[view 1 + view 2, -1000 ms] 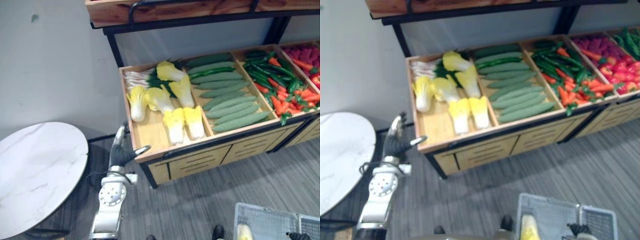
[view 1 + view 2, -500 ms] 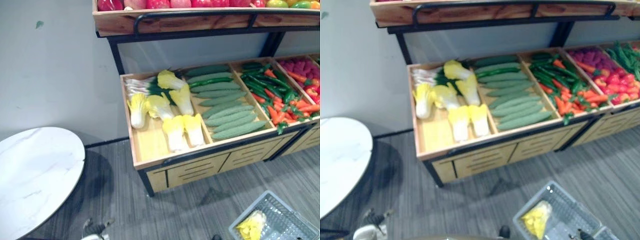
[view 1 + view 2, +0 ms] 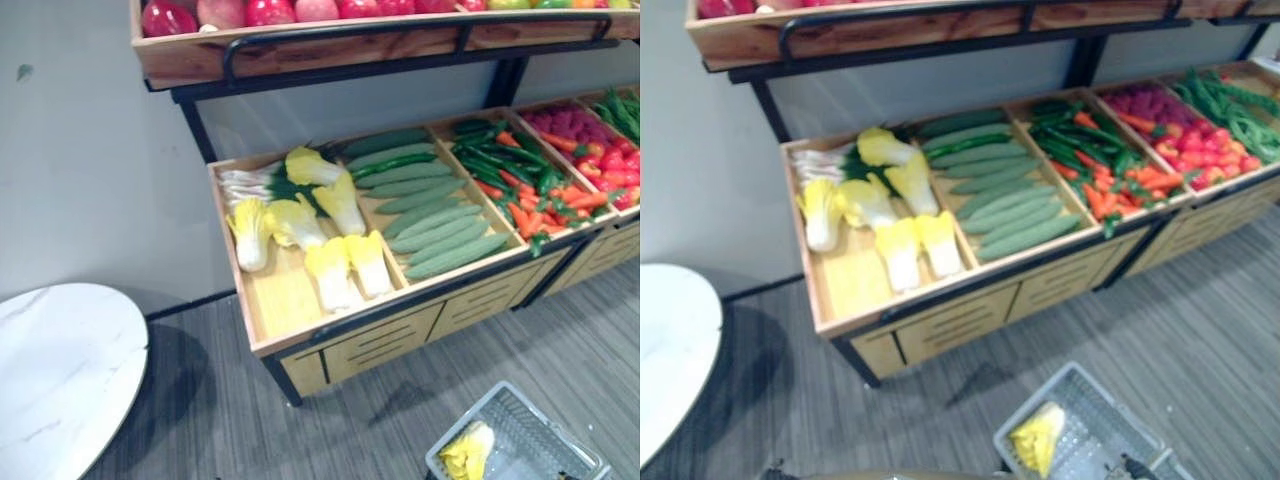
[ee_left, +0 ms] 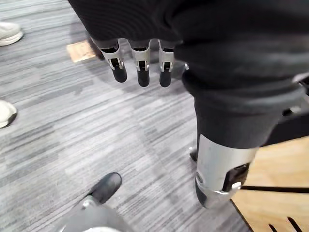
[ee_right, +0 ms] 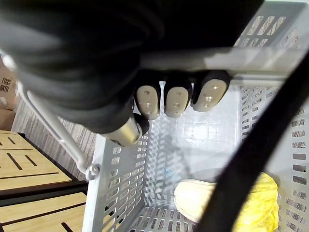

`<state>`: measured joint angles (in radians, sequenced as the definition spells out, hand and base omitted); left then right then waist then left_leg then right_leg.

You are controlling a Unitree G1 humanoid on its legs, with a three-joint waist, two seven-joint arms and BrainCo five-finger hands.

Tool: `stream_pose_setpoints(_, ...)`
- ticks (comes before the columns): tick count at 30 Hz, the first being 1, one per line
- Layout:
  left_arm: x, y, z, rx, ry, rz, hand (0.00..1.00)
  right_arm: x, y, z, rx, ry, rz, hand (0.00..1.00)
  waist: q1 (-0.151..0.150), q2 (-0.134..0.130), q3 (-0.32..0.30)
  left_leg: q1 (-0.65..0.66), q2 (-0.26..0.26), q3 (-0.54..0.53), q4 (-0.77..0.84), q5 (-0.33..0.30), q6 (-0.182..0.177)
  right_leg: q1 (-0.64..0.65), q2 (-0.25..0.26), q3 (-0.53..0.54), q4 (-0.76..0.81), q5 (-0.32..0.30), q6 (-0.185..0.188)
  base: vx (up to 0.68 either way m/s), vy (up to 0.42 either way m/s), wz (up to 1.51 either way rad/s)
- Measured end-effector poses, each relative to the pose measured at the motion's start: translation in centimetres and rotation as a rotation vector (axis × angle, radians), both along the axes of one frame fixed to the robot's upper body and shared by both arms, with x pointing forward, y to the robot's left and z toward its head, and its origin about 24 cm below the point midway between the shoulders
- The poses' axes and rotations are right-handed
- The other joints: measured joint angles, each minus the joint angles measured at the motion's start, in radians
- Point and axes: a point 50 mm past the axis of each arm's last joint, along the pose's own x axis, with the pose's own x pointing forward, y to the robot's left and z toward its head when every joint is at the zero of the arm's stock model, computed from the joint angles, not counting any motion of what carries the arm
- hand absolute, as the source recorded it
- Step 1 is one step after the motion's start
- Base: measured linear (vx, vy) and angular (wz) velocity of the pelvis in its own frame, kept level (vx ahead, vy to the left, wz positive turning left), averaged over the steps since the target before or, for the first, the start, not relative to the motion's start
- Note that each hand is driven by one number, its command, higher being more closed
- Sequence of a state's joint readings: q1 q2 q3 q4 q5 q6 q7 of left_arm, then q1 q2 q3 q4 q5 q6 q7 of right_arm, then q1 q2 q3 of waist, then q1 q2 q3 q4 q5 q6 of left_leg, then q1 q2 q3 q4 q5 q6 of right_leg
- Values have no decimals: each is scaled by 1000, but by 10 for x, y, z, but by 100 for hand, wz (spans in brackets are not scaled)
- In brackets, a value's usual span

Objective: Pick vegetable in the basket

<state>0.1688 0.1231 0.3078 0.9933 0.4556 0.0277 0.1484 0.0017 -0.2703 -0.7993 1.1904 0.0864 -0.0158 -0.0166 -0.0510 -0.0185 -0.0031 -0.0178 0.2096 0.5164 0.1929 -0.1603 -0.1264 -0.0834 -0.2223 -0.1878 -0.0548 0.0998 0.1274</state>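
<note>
A grey plastic basket hangs low at the lower right, above the floor, with one yellow-green cabbage lying in it. In the right wrist view my right hand has its fingers curled round the basket's metal handle, and the cabbage lies on the basket's floor below. My left hand hangs over the grey floor with straight fingers and holds nothing. More cabbages lie in the left crate of the wooden stand.
Cucumbers fill the middle crate, with peppers and carrots to the right. An upper shelf of red fruit overhangs the stand. A white round table stands at the left. A person's white shoes are on the floor.
The camera has shifted. My left arm, raised by the crate's front corner a second ago, has dropped low. The basket with the cabbage shows further into the picture.
</note>
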Motion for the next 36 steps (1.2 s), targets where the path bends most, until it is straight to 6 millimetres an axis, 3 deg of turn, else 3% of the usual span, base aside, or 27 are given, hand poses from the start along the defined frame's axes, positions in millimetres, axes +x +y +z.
stream_pose_setpoints(2,10,-4,2,15,-24,-104,0,5,-1,2,-27,4,53,100,1,18,12,-20,44,-10,120,-84,-4,-2,19,34,17,-4,5,-37,3,-46)
stream_pose_setpoints(6,31,1,10,44,-72,-229,0,11,2,3,-41,-14,90,100,-2,4,39,-73,86,6,267,-177,5,-63,27,91,73,-3,23,-81,80,-43)
stream_pose_setpoints(7,41,5,13,60,-86,-262,0,16,7,3,-48,-30,119,100,-3,1,65,-87,101,24,299,-199,10,-82,26,117,88,25,58,-140,102,-46)
stream_pose_setpoints(9,48,9,16,76,-96,-290,0,25,17,2,-57,-41,184,100,-6,-10,99,-89,122,60,306,-218,12,-109,51,135,68,140,40,-167,135,-66)
stream_pose_setpoints(10,47,10,16,77,-92,-291,0,31,21,2,-65,-49,229,100,-3,14,104,-83,138,103,280,-198,37,-114,74,114,-3,264,22,-85,158,-77)
stream_pose_setpoints(11,46,11,16,80,-87,-290,0,40,25,4,-75,-62,283,100,-5,10,107,-74,140,144,243,-169,57,-139,70,25,37,256,0,-43,164,-70)
stream_pose_setpoints(12,46,12,16,81,-88,-290,0,42,25,5,-83,-63,301,100,-5,7,109,-61,133,163,215,-153,61,-154,67,-41,101,198,-54,48,177,-64)
stream_pose_setpoints(13,47,11,17,82,-91,-293,0,46,25,6,-94,-63,322,100,0,7,111,-19,122,214,152,-120,58,-163,60,-188,231,86,-140,92,150,-84)
stream_pose_setpoints(14,42,13,17,91,-79,-299,0,51,26,7,-109,-58,365,100,4,9,113,31,118,263,108,-95,55,-148,61,-298,316,23,-190,106,120,-94)
stream_pose_setpoints(15,37,14,16,94,-66,-297,0,54,28,8,-119,-49,401,100,4,9,113,51,114,287,95,-87,53,-134,63,-345,333,1,-211,106,35,-105)
stream_pose_setpoints(17,29,13,13,83,-48,-274,0,61,27,11,-158,-43,478,100,12,4,114,103,89,353,80,-78,52,-123,69,-408,317,-3,-216,94,-30,-114)
stream_pose_setpoints(19,28,5,10,59,-44,-268,0,60,21,13,-188,-18,503,100,8,29,122,143,58,398,26,-54,42,-114,88,-367,257,-4,-213,47,-66,-92)
stream_pose_setpoints(24,42,0,12,59,-76,-283,0,62,27,11,-187,2,568,100,-3,26,125,186,27,493,24,-37,17,-87,133,-252,111,-24,-160,9,-76,-72)
stream_pose_setpoints(27,45,-5,11,59,-79,-304,0,55,30,8,-181,30,602,100,-7,27,125,202,68,497,89,-31,5,-66,161,-221,92,-29,-162,-84,-59,-44)
stream_pose_setpoints(31,43,-13,7,44,-59,-339,0,44,29,5,-196,105,686,100,-29,33,131,179,207,485,321,-25,12,-49,211,-219,97,-85,-197,-67,-37,-22)
stream_pose_setpoints(33,42,-20,6,34,-49,-384,0,39,25,5,-201,134,701,100,-28,36,145,171,257,450,420,18,47,-27,228,-190,101,-97,-214,60,-58,-42)
stream_pose_setpoints(34,41,-24,5,19,-55,-396,0,41,21,8,-214,135,703,100,-26,31,154,117,265,333,487,38,69,-21,229,-148,110,-96,-208,78,-55,-71)
stream_pose_setpoints(35,38,-31,3,-1,-55,-412,0,45,14,12,-237,133,706,100,-20,18,162,74,206,182,463,4,39,-18,225,-103,105,-95,-199,60,-44,-82)
stream_pose_setpoints(36,38,-32,3,-5,-59,-413,0,47,11,14,-248,131,706,100,-17,19,162,58,177,122,450,-12,30,-14,224,-81,99,-94,-198,49,-21,-99)
